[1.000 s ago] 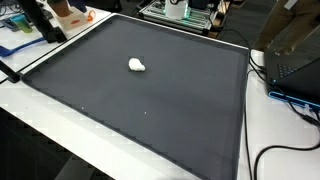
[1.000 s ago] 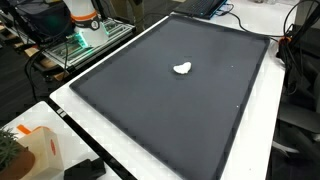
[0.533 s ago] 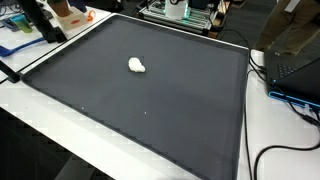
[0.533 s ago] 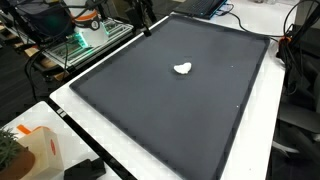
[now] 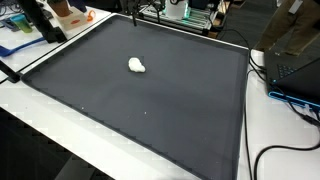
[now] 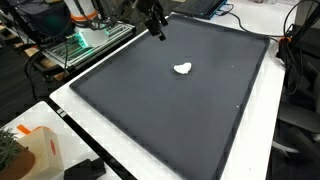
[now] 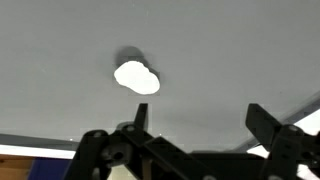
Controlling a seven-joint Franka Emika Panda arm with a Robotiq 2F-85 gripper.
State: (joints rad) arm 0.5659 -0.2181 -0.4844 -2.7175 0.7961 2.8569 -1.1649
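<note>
A small white lump (image 5: 137, 66) (image 6: 182, 69) (image 7: 136, 77) lies on the black mat (image 5: 150, 110) (image 6: 170, 110), towards its far half in both exterior views. My gripper (image 6: 157, 30) (image 5: 135, 18) hangs above the mat's edge, well short of the lump. In the wrist view the gripper (image 7: 200, 118) stands open with only bare mat between its two dark fingers (image 7: 140, 115). The lump sits ahead of them and a little to the left. Nothing is held.
The mat covers most of a white table (image 5: 40, 130). A dark laptop with cables (image 5: 292, 62) sits beside the mat. A metal cart with green-lit gear (image 6: 85, 40) stands off the table. An orange-and-white box (image 6: 35, 150) stands near one corner.
The arm has swung into both exterior views over the mat's edge, moving towards the white lump. The lump has not moved and the jaws stay open.
</note>
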